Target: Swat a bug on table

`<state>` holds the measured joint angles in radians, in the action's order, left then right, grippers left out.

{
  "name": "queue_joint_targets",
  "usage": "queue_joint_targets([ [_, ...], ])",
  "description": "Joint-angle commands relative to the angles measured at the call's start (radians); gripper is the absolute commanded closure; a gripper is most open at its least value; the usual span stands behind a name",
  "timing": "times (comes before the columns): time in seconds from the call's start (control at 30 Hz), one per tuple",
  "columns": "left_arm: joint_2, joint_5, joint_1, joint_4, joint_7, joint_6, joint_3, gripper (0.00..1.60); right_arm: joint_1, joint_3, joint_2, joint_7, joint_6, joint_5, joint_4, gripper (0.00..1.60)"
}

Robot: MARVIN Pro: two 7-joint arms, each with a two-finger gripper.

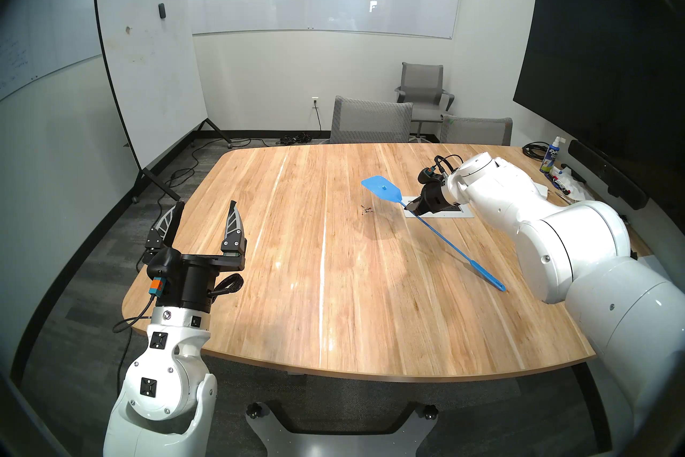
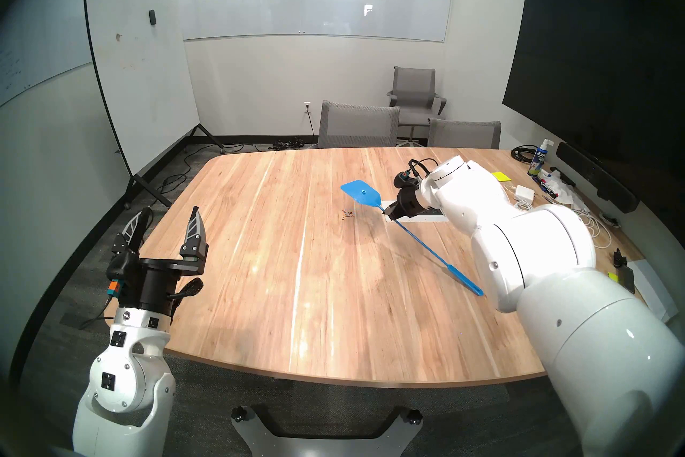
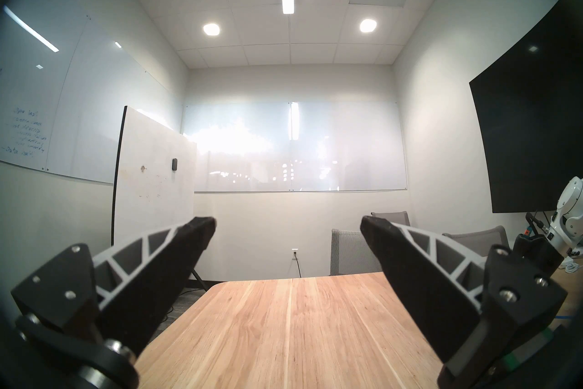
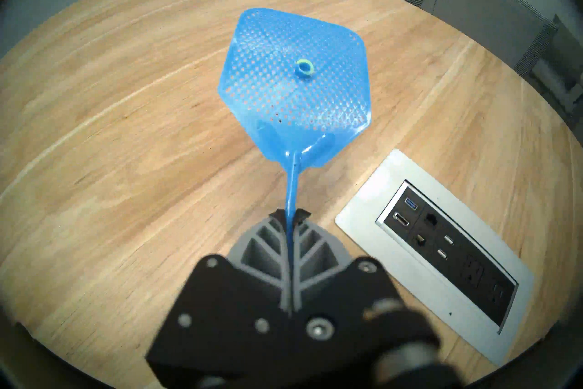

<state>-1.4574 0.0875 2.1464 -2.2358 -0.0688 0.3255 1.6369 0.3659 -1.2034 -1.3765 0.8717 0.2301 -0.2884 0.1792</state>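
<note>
The bug (image 1: 367,210) (image 2: 347,214) is a tiny dark speck cluster near the middle of the light wooden table (image 1: 296,296) (image 4: 126,126). My right gripper (image 1: 409,209) (image 2: 389,213) (image 4: 290,216) is shut on the thin shaft of a blue fly swatter (image 1: 381,189) (image 2: 361,193) (image 4: 296,85), close behind its mesh head. The head hangs tilted above the table, just right of and beyond the bug. The handle end (image 1: 493,278) trails back toward me. My left gripper (image 1: 207,204) (image 2: 171,211) (image 3: 287,222) is open and empty over the table's left edge.
A white-framed outlet panel (image 1: 463,215) (image 4: 441,252) lies under my right wrist. A spray bottle (image 1: 550,157), markers, cables and notes clutter the far right of the table. Grey chairs (image 1: 370,120) stand behind the table, and a rolling whiteboard (image 1: 148,66) at the left.
</note>
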Motion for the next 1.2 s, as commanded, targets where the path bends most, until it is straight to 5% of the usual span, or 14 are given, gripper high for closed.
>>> queue_joint_targets([
  [0.0, 0.001, -0.001, -0.001, -0.022, 0.001, 0.004, -0.001, 0.00, -0.030, 0.010, -0.050, -0.067, 0.009, -0.013, -0.001, 1.60],
  [0.77, 0.001, -0.001, -0.003, -0.018, 0.001, 0.005, -0.001, 0.00, 0.073, -0.002, -0.048, -0.143, -0.006, -0.024, -0.061, 1.60],
  [1.17, 0.001, -0.001, -0.003, -0.020, 0.001, 0.005, -0.001, 0.00, 0.053, -0.017, -0.028, -0.113, -0.010, -0.019, -0.057, 1.60],
])
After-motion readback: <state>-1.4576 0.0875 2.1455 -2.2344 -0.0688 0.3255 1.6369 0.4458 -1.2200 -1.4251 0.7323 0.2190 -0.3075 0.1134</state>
